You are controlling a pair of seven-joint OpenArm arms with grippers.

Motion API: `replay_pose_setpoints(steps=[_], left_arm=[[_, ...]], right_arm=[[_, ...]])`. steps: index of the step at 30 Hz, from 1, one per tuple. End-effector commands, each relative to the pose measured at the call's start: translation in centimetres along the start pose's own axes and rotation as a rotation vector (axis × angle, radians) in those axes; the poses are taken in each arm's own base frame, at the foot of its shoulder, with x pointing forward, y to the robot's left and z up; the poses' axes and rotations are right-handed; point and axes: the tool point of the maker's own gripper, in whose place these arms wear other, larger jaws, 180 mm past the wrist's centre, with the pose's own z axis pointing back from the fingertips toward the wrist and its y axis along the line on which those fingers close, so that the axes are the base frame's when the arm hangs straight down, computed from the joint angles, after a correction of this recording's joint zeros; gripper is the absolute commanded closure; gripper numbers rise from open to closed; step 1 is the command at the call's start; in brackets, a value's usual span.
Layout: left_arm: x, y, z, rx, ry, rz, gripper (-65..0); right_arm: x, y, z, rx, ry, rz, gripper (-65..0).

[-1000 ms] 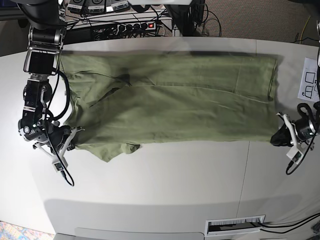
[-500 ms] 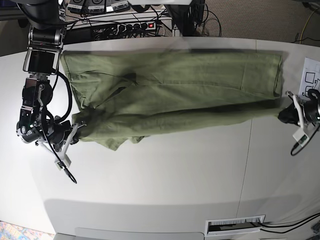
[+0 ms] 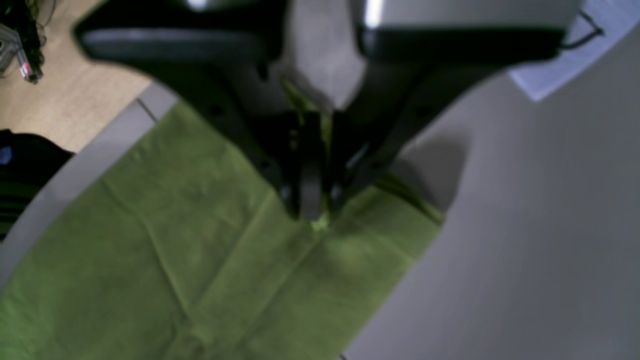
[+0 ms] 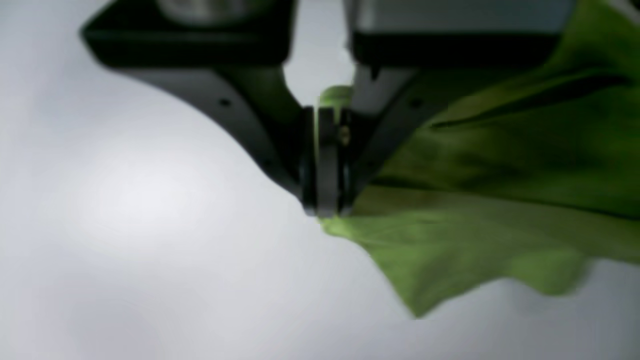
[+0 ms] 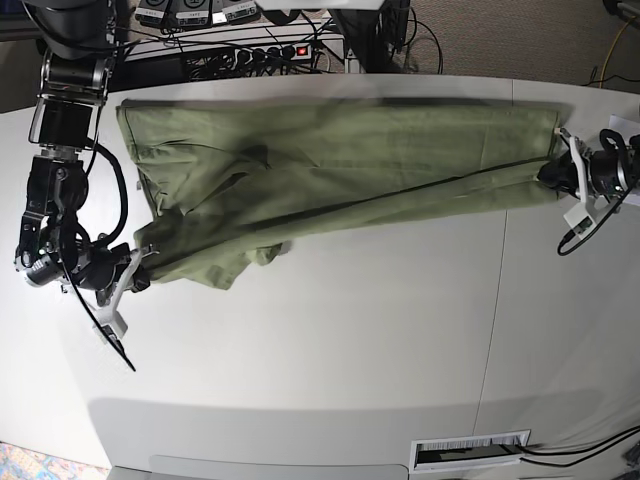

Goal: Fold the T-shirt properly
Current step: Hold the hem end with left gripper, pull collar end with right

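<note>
Both of my grippers are clamped on the T-shirt (image 5: 340, 165), one at each end of its near edge. My left gripper (image 5: 552, 172) pinches the corner at the table's (image 5: 330, 350) far right in the base view, its jaws tight on a thin ridge of olive cloth. My right gripper (image 5: 140, 272) has the opposite corner at the left, where the cloth bunches and a loose flap hangs below the pinch.

Between my two grips the garment lies stretched along the table's width, its long axis running from one gripper to the other. The held edge slants: the left-gripper end sits close to the shirt's far edge, while my right end trails nearer the front of the table. The far half rests flat near the power strip (image 5: 262, 52).

I judge the fold depends on carrying my right end across toward the far edge until the held edge lies parallel to it.
</note>
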Motion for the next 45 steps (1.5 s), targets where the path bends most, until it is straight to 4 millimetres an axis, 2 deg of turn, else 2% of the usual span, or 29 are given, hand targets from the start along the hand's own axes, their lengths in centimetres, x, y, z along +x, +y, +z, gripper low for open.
replay_pose_setpoints(steps=[1, 4, 10, 12, 15, 19, 21, 26, 28, 30, 31, 33, 36, 41, 45], left_arm=[[1.1, 0.9, 1.2, 0.024, -0.026, -0.013, 0.0], [0.5, 0.8, 1.1, 0.027, -0.006, -0.018, 0.0], [0.4, 0.8, 1.0, 0.028, -0.009, -0.020, 0.0], [0.4, 0.7, 1.0, 0.027, -0.009, -0.019, 0.0], [0.4, 0.8, 1.0, 0.027, -0.006, -0.020, 0.0], [0.4, 0.7, 1.0, 0.027, -0.006, -0.019, 0.0], [0.4, 0.7, 1.0, 0.027, -0.006, -0.019, 0.0], [0.4, 0.7, 1.0, 0.027, -0.009, -0.019, 0.0], [0.4, 0.7, 1.0, 0.027, -0.010, -0.019, 0.0], [0.4, 0.7, 1.0, 0.027, -0.010, -0.019, 0.0], [0.5, 0.7, 1.0, 0.027, -0.011, -0.019, 0.0], [0.4, 0.7, 0.9, 0.027, -0.010, -0.019, 0.0], [0.4, 0.7, 1.0, 0.027, -0.010, -0.019, 0.0], [0.5, 0.7, 0.9, 0.026, -0.012, -0.019, 0.0], [0.5, 0.4, 0.6, 0.019, -0.018, -0.015, 0.0]], right_arm=[[1.7, -0.6, 1.3, -0.005, -0.048, 0.022, 0.0], [2.3, -0.2, 1.5, 0.022, -0.075, 0.048, 0.0], [5.8, -3.3, 3.7, -0.101, -0.177, 0.089, 0.0], [5.7, -3.3, 3.8, -0.095, -0.165, 0.087, 0.0], [4.9, -1.9, 3.4, -0.022, -0.140, 0.066, 0.0], [2.5, -1.1, 2.5, 0.013, -0.073, 0.050, 0.0], [1.9, -0.8, 2.2, 0.022, -0.069, 0.045, 0.0], [3.4, -1.8, 2.0, -0.053, -0.151, 0.070, 0.0], [4.2, -1.6, 1.6, -0.073, -0.186, 0.082, -1.8], [5.3, -1.1, 1.0, -0.083, -0.239, 0.091, -19.8], [5.9, -0.8, 0.7, -0.094, -0.268, 0.099, -24.7], [6.7, -0.3, -0.1, -0.108, -0.306, 0.107, -25.8], [6.8, 0.1, -2.0, -0.108, -0.330, 0.089, -25.8], [5.4, -0.6, -5.1, -0.114, -0.299, 0.052, -25.8], [4.1, -1.1, -6.7, -0.093, -0.248, 0.002, -25.8]])
